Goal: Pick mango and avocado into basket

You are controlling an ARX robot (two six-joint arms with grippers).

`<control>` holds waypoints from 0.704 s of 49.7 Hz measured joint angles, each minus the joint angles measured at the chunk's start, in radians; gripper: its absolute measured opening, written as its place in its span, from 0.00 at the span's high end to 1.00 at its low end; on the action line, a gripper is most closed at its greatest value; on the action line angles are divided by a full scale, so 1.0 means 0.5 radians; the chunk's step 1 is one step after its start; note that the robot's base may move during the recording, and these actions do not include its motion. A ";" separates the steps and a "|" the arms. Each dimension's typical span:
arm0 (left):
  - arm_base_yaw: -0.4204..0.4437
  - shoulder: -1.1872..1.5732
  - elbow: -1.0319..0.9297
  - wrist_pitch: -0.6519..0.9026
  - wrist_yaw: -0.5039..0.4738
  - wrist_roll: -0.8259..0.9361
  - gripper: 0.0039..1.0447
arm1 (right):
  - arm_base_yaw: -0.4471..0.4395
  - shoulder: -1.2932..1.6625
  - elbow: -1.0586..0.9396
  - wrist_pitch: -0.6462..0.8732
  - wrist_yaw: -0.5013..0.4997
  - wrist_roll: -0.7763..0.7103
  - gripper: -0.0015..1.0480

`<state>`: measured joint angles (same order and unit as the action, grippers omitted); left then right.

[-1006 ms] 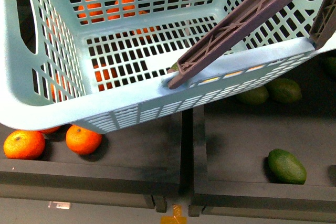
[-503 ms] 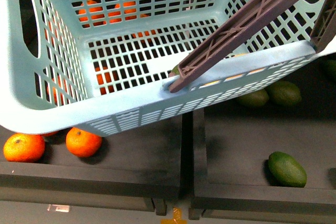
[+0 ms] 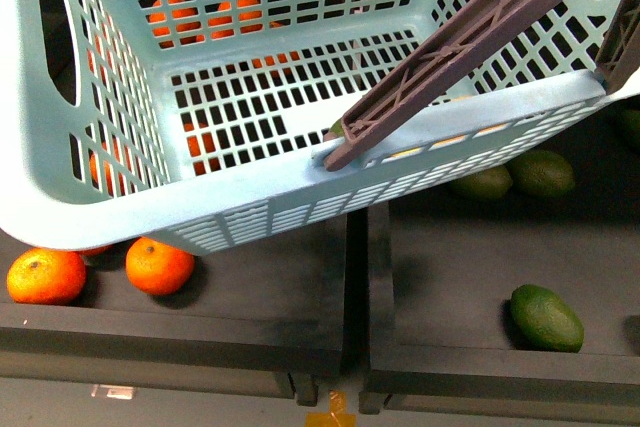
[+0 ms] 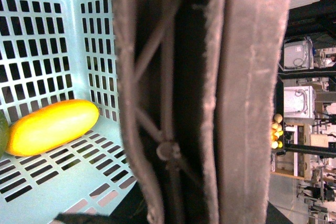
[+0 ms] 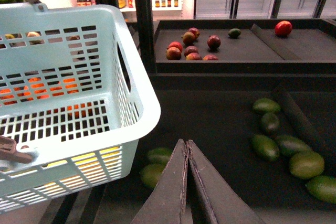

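The right gripper (image 5: 186, 148) hangs over the dark produce tray with its two fingers pressed flat together, tips meeting, nothing between them. It touches no fruit; green avocados lie on the tray beyond it and to its side.

The left gripper itself can barely be made out. Its wrist camera looks straight along the brown-grey handle (image 4: 210, 98), which fills most of that view and runs right up to the lens, and dark fingertips show at the bottom edge on both sides of it, but whether the hand is clamped on the handle I cannot tell.

The basket (image 3: 60, 177) sits tilted, high above the trays, its handle slanting across the near rim. Inside it the mango (image 4: 52, 127) lies on its side on the slotted floor, close to a corner of the lattice walls. Just beside the mango's end, at the very edge of the left wrist view, a dark green sliver (image 4: 2, 135) touches it; too little shows to name it.

Below the basket two oranges (image 3: 45, 275) rest on the left tray, and one avocado (image 3: 546, 317) lies alone on the right tray.
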<state>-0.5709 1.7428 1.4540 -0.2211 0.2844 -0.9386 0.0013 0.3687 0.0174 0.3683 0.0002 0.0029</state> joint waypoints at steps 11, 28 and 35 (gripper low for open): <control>0.000 0.000 0.000 0.000 -0.001 0.000 0.86 | 0.000 -0.170 0.000 -0.168 0.000 0.001 0.98; 0.000 0.000 0.000 0.000 0.000 -0.001 0.86 | 0.000 -0.356 0.000 -0.354 0.000 0.001 0.98; 0.000 0.000 0.000 0.000 0.000 0.000 0.86 | 0.000 -0.630 0.001 -0.691 0.004 -0.001 0.98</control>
<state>-0.5709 1.7428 1.4540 -0.2211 0.2844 -0.9386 0.0013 0.0536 0.0177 0.0227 0.0021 0.0025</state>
